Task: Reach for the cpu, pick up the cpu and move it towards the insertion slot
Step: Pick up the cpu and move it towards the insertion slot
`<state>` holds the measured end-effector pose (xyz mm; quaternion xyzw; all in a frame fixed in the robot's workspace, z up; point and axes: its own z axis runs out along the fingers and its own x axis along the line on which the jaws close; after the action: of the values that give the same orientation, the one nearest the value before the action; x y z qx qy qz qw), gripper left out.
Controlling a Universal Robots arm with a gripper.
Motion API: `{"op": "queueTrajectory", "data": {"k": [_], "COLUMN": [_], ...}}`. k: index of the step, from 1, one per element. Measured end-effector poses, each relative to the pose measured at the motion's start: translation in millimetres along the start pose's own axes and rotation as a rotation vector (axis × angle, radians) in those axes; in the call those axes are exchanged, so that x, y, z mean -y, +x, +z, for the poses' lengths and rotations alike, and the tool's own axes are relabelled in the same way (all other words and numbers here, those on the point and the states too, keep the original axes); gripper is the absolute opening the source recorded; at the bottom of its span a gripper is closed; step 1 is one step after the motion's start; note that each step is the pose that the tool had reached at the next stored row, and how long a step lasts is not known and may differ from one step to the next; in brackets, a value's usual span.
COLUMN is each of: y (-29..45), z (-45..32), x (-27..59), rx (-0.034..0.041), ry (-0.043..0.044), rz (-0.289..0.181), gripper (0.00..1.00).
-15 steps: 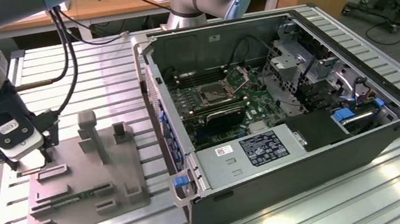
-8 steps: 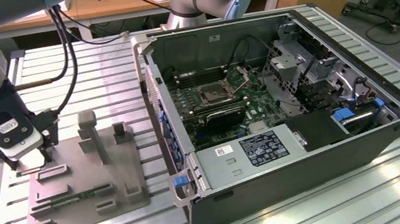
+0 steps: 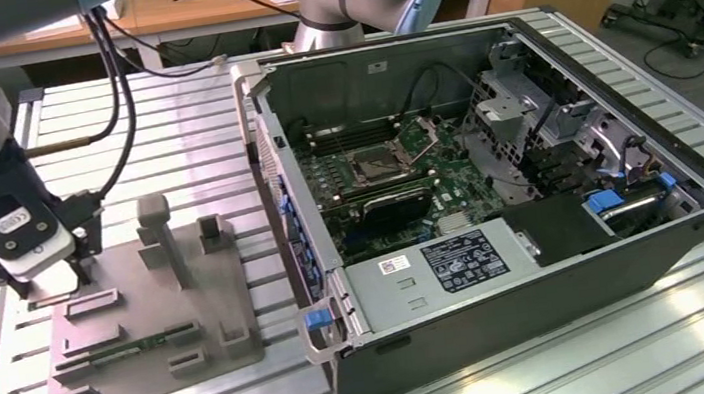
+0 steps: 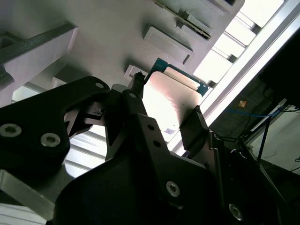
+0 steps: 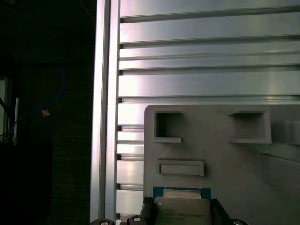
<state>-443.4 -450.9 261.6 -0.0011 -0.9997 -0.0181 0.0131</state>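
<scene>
cpu: the cpu is seen in both wrist views, silvery lid upward and a green board edge showing round it, lying low over the grey fixture plate; it is lifted off the plate.
cpu, second wrist view: the lid is lit brightly and is framed by dark fingers on two opposite sides.
Gripper: the gripper is closed onto the cpu, with one black finger set against each of two opposite board edges.
Gripper, exterior view: the gripper is low over the far corner of the fixture plate, at the exterior view's left.
Fixture plate: shallow rectangular pockets are moulded into it; two open pockets and a narrow raised bar are seen beside the cpu in the first wrist view.
Fixture uprights: a tall grey post and a shorter block stand upright on the plate, near the gripper.
Memory strip: a long narrow green memory strip is stood on its long edge in holders on the plate, apart from the gripper.
Insertion slot: the insertion slot is seen as a square metal-framed socket on the motherboard, well apart from the gripper, toward the exterior view's right.
Computer case: the computer case is laid on its side with the side panel off, so that the board is exposed.
Table: fixture plate and case are both carried on a slotted aluminium table.
Cables: black cables are hung down beside the arm, above the plate.
</scene>
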Motion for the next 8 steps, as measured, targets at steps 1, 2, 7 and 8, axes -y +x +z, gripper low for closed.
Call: {"op": "queueTrajectory", "data": {"k": [1, 2, 7, 8], "y": [0.0, 0.0, 0.1, 0.1], "z": [-0.4, -0.7, -2.8, -3.3], "x": [0.0, 0.0, -0.1, -0.1], "rx": [-0.0001, 0.0002, 0.0002, 0.0001], "ry": [0.0000, 0.0000, -0.0001, 0.0000], "rz": [0.000, 0.000, 0.000, 0.000], "gripper": [0.55, 0.55, 0.55, 0.55]}}
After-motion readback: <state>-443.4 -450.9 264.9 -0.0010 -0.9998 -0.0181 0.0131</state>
